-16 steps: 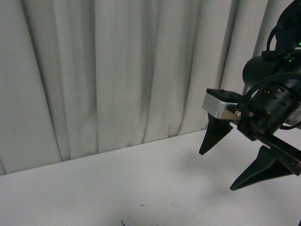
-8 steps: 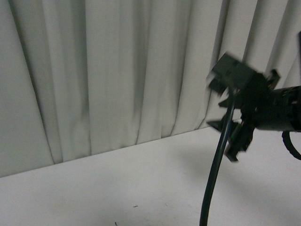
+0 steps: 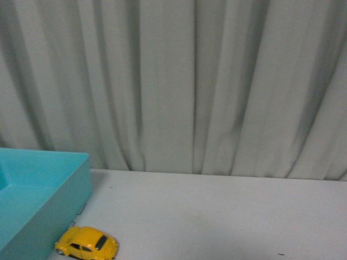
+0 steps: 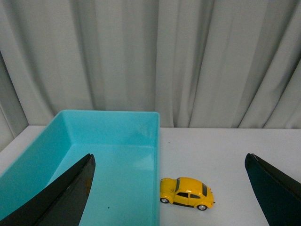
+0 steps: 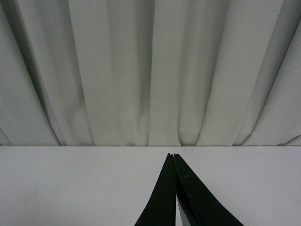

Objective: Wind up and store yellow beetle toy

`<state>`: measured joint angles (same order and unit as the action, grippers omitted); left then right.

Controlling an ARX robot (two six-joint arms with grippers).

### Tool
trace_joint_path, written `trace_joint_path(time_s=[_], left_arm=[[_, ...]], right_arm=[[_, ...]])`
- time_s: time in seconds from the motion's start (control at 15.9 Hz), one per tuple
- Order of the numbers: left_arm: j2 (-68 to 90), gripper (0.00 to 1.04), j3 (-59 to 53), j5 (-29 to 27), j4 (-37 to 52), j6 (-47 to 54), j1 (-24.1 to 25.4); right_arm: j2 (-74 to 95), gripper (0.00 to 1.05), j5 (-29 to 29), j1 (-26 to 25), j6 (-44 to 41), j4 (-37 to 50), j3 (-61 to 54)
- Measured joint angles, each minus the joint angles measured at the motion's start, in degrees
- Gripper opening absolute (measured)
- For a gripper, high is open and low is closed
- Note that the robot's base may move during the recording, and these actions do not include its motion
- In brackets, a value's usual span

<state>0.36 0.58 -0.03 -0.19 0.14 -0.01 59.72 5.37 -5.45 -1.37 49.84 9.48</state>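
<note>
Your left hand [image 4: 169, 158] was spread wide, right hand [image 5: 172, 157] closed empty; yellow beetle toy [image 4: 186, 193] stood just right of teal bin [image 4: 117, 117].

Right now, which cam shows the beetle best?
Left wrist view: whole beetle, clear, on the table beside the bin. Front view has the beetle low in the corner, softer. Right wrist view doesn't show it.

Lab-like test bench: white table [image 3: 217, 216] backed by pleated grey curtain [image 3: 162, 81].

Soft, even, dimmish light; front view slightly blurred, wrist views sharper
</note>
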Motion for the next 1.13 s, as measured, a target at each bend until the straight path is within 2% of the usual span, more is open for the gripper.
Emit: trace_joint_path(time_s=[0.13,0.19,0.25,0.31,0.38,1.13], left_arm=[[0.0,0.98,0.0,0.0,0.0,0.0,0.0],[0.0,0.98,0.0,0.0,0.0,0.0,0.0],[0.0,0.98,0.0,0.0,0.0,0.0,0.0],[0.0,0.98,0.0,0.0,0.0,0.0,0.0],[0.0,0.98,0.0,0.0,0.0,0.0,0.0],[0.0,0.98,0.0,0.0,0.0,0.0,0.0]], right_arm=[[-4.9,0.02,-1.6,1.7,0.3,-2.6,-2.6],[-7.2,0.02,-4.7,4.5,0.4,-4.1,-3.7],[-9.8,0.02,-4.7,5.7,0.3,-5.5,-4.5],[-10.1,0.02,-5.2,5.7,0.3,-2.1,-6.0],[-11.1,0.02,-5.2,5.6,0.4,-3.7,-7.1],[-39.5,0.02,-5.2,5.4,0.5,-29.4,-8.9]])
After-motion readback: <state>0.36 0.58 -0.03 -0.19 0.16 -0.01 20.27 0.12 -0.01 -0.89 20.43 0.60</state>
